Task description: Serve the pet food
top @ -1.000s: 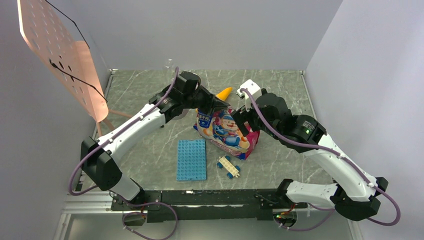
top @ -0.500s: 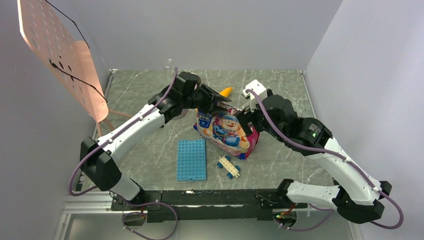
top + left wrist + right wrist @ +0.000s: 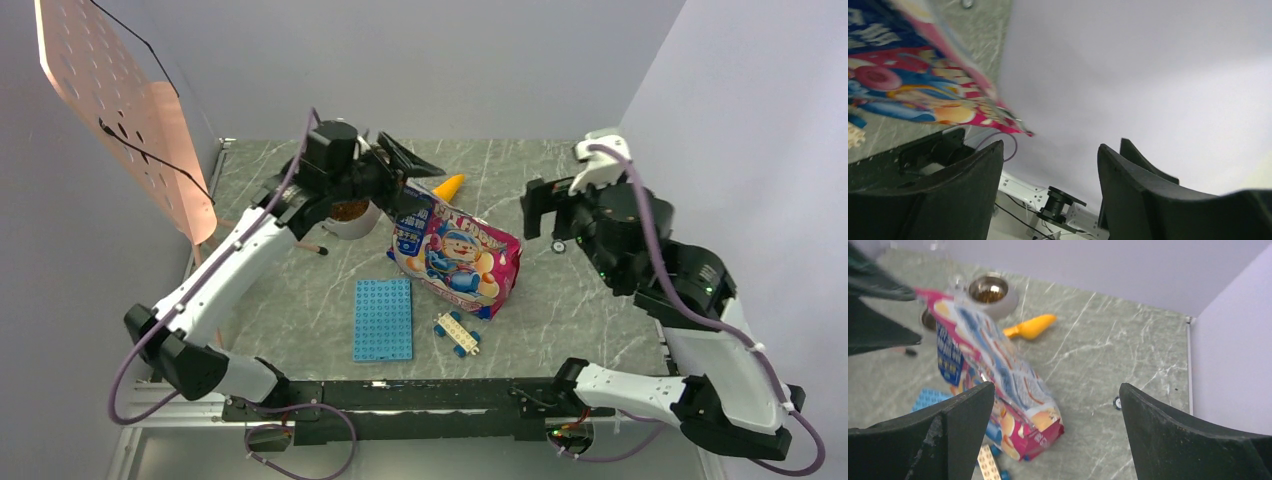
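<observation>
Pet food bag [image 3: 455, 250] leans mid-table, nothing gripping it; what looks like kibble [image 3: 988, 289] sits in the steel bowl [image 3: 1000, 304] just past the bag's far-left corner. Left gripper [image 3: 1049, 150] above the bag's top: jaws apart, empty. Right gripper [image 3: 1056, 386] right of the bag: spread wide, empty. Yellow scoop [image 3: 450, 185] lies behind the bag. When you regrip, pinch the bag's top edge squarely so it doesn't topple

One bag [image 3: 455, 255], one scoop [image 3: 450, 186], two bowls [image 3: 1005, 302], one baseplate [image 3: 382, 319]
</observation>
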`<act>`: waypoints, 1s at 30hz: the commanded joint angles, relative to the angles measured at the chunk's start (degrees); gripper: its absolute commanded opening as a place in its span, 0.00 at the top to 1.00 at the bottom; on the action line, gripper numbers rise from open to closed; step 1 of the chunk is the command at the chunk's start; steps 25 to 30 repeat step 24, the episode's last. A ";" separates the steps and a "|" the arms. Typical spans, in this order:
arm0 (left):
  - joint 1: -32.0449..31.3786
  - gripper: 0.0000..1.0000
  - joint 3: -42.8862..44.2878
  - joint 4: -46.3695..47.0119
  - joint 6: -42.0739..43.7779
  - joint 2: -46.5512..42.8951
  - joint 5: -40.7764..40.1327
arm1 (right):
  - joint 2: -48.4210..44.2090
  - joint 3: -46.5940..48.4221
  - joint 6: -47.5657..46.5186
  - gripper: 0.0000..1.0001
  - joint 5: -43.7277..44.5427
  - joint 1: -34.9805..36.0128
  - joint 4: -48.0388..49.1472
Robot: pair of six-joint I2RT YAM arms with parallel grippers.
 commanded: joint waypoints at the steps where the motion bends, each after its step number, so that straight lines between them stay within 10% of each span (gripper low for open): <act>1: 1.23 0.27 7.30 2.25 7.98 -4.68 -1.48 | 1.60 7.89 3.65 0.00 10.01 -0.09 -0.48; 12: 1.62 0.11 38.35 2.43 38.13 -1.22 -13.55 | -0.38 15.88 -8.38 0.00 13.42 -0.10 16.44; 30: 1.63 0.01 39.40 11.08 55.96 -6.92 -20.88 | -2.14 14.97 -14.98 0.00 15.34 -0.09 25.81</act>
